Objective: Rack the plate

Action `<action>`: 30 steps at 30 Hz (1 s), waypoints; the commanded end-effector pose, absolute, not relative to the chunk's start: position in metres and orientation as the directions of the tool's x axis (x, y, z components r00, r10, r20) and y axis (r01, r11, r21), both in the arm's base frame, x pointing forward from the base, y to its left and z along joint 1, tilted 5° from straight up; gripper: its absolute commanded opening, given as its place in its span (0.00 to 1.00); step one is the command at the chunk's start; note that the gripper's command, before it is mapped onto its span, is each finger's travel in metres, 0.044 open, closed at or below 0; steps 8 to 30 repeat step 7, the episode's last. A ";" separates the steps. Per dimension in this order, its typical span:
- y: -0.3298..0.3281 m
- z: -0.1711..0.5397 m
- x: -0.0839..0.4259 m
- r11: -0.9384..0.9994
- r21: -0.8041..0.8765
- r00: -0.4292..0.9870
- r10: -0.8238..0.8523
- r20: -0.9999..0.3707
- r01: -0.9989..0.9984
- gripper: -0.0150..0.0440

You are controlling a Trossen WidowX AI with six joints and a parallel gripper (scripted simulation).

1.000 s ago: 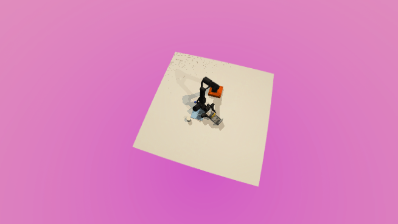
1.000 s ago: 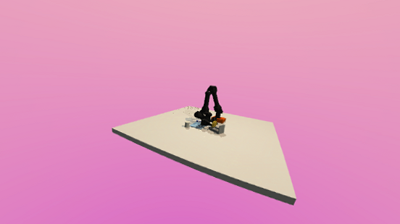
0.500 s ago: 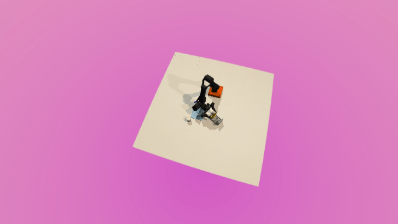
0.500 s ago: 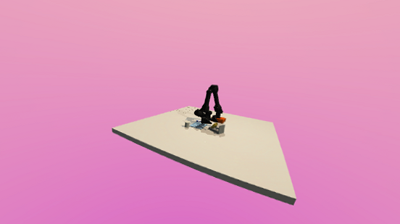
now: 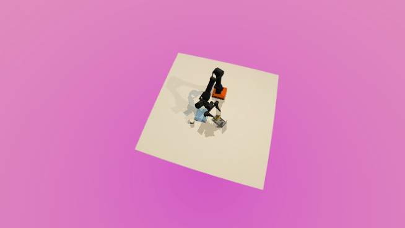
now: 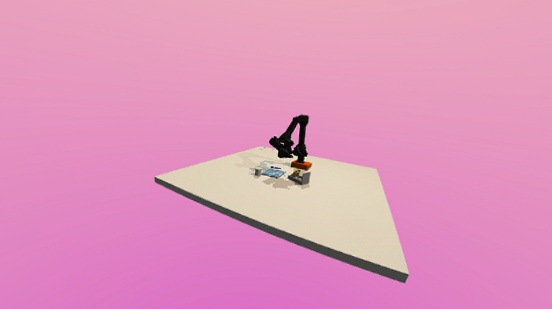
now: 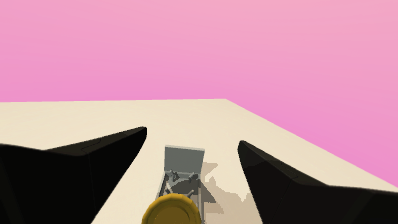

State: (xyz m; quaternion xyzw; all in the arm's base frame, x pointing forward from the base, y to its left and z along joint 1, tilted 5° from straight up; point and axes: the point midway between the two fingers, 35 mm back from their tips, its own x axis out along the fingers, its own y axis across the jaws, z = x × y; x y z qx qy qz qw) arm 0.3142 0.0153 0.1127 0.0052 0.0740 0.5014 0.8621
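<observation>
Top view shows the square beige worktop (image 5: pixel 235 133) carrying everything in a small cluster near its middle, close to the arm's orange base block (image 5: pixel 219 92). From that base the black six-joint arm (image 5: pixel 211 83) reaches toward the near-left corner, with its tool (image 5: pixel 213 110) raised above the cluster. A pale blue flat sheet (image 5: pixel 200 114) lies partly under the tool, and a small white cup (image 6: pixel 258 172) stands just beside the sheet on its left-edge side. The grey metal dish rack (image 7: pixel 184 172) sits just right of the sheet. In the wrist view the round golden-yellow plate (image 7: pixel 170 211) stands on edge in the rack, between the rails, below and apart from the two black fingers.

The tool is spread wide and grips nothing, so the step in hand appears to be the withdrawal. Doing it well likely means lifting straight up and back toward the base, keeping the fingers wide so neither clips the plate's rim or nudges the rack.
</observation>
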 end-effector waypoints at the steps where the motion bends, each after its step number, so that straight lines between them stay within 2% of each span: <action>1: 0.009 0.118 0.322 0.534 0.120 0.509 0.840 -0.186 -0.837 0.93; 7: -0.003 0.121 0.333 0.615 0.210 0.536 0.776 -0.332 -0.760 0.93; 30: -0.003 0.121 0.333 0.615 0.210 0.536 0.776 -0.332 -0.760 0.93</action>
